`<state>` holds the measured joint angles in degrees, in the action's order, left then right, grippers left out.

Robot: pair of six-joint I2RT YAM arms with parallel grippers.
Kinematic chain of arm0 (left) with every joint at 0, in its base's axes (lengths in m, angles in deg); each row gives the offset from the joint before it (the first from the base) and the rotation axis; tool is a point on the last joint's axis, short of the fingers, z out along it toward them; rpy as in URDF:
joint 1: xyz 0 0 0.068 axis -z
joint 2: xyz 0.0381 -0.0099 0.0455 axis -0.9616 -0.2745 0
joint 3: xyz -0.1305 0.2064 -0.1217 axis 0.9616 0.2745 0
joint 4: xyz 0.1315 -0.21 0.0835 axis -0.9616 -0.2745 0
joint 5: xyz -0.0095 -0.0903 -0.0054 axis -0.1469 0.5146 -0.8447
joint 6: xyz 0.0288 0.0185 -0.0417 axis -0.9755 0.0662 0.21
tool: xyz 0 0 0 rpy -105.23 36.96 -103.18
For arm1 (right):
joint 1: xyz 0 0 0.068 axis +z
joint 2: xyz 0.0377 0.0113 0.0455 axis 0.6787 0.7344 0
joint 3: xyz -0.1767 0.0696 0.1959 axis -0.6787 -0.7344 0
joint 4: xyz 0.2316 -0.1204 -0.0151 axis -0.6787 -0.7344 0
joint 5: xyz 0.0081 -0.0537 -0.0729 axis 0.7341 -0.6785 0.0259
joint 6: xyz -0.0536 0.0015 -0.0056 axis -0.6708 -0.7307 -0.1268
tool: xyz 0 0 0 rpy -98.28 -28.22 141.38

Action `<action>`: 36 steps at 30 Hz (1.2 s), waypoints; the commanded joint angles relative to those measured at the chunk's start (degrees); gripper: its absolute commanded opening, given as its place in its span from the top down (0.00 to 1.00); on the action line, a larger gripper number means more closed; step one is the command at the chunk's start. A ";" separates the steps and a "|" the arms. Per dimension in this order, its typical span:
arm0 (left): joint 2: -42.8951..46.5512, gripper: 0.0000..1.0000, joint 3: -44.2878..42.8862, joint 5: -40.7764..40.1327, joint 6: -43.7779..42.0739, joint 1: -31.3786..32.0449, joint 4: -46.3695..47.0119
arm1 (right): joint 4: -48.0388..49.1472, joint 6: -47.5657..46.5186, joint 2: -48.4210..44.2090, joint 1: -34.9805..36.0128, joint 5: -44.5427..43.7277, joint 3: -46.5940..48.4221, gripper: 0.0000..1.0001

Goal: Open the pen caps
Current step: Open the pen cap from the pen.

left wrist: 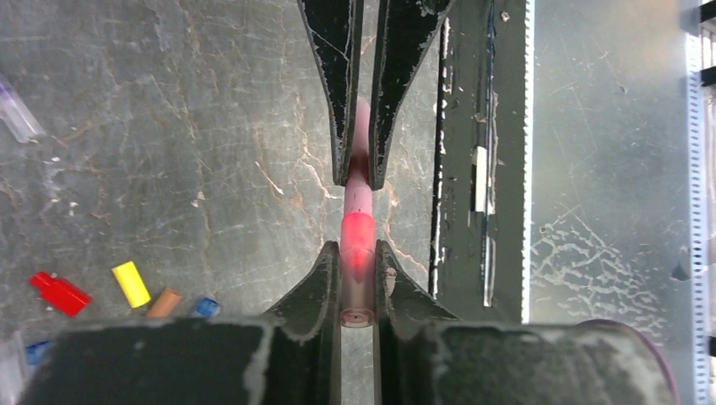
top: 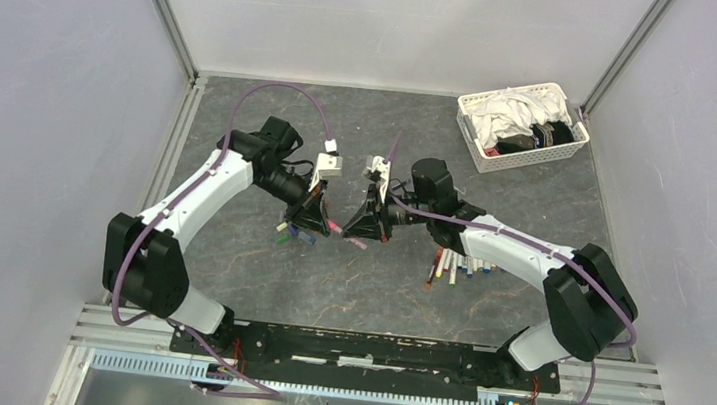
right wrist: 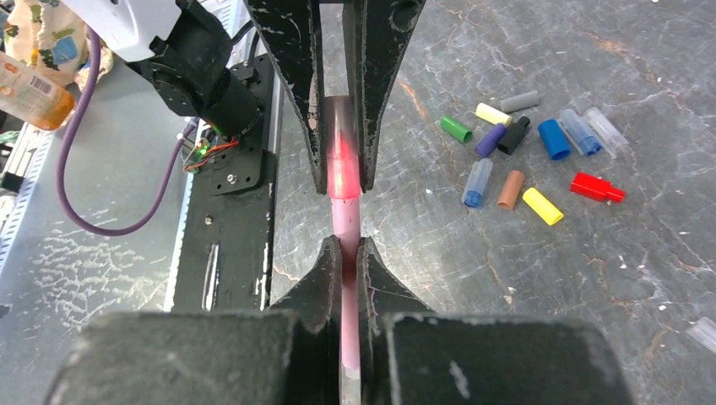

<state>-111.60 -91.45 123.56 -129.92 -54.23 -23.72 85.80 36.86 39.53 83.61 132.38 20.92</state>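
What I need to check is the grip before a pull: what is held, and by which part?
A pink pen, held at both ends: the left gripper grips its cap, the right gripper its barrel.

I held a slim pink marker pen [left wrist: 358,198] level above the table, pinched at both ends. My right gripper [right wrist: 349,242] was closed on its pale barrel. My left gripper [left wrist: 358,249] was clamped around its translucent plastic cap [left wrist: 357,263], which glowed bright pink inside. I couldn't tell whether that cap had parted from the barrel. A scatter of loose short plastic caps [right wrist: 510,189] lay on their sides just beside the pen, in green, yellow, grey, purple, black, blue, brown, red and clear, some touching. A bunch of slim white-barrelled pens with coloured ends [top: 453,266] lay roughly side by side near my right arm, well apart from the caps.
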 commanded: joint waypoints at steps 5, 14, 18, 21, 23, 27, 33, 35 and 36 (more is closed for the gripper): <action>-1.36 0.98 -2.85 4.75 -9.51 0.87 -8.40 | 5.02 5.05 1.78 0.35 1.47 0.59 0.73; 0.51 0.98 -4.29 5.65 -9.75 0.87 -9.51 | 18.59 13.09 4.13 0.32 4.10 -3.97 0.62; 0.91 0.98 -4.88 5.68 -9.83 0.88 -9.88 | 18.16 13.44 3.89 0.33 5.29 -4.23 0.69; 0.88 0.98 -5.17 6.35 -10.09 0.85 -9.90 | 18.03 13.25 2.99 0.33 6.45 -5.86 0.67; 0.64 0.98 -5.39 7.07 -10.11 0.89 -9.89 | 18.44 13.29 2.35 0.35 5.85 -7.18 0.66; -0.17 0.98 -6.06 7.80 -10.00 0.83 -9.87 | 21.06 15.48 2.45 0.56 4.55 -7.94 0.73; -0.27 0.98 -7.13 5.03 -10.15 0.50 -10.54 | 18.77 13.93 -0.52 0.37 1.11 -9.41 1.00; -0.48 0.98 -7.71 4.10 -11.44 -0.68 -11.59 | 14.92 11.07 -2.73 0.20 -0.27 -11.18 1.00; -0.86 0.98 -8.37 4.03 -12.71 -1.58 -12.74 | 12.51 9.45 -4.16 0.11 -1.17 -12.53 1.00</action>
<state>-112.89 -96.35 125.68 -136.69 -53.86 -33.21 104.16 50.83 40.29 84.24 136.40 12.07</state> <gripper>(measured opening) 0.176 0.074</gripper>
